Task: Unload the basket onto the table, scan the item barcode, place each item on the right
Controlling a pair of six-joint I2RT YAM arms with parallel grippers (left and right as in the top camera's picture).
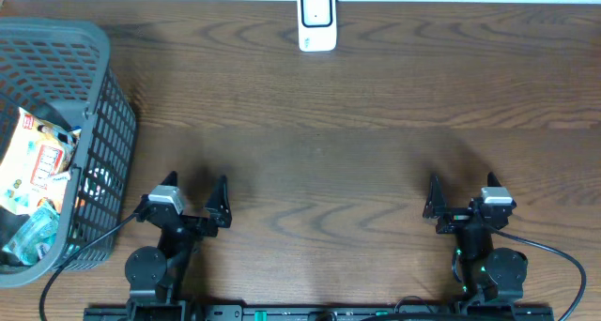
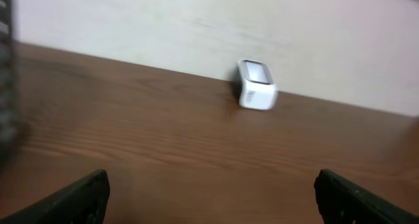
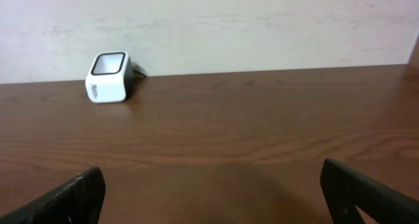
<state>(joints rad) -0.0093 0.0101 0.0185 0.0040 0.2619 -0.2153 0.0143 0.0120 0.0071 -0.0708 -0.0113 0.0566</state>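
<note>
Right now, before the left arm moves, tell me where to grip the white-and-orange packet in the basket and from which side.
Grip the packet by its far edge, probably the freest, coming down from above: the mesh walls of the basket block every side approach, and the packet lies uppermost, face up. The open left gripper is nearest.

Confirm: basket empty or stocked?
Stocked. The overhead view shows the basket at the table's left edge holding several packets piled inside.
</note>
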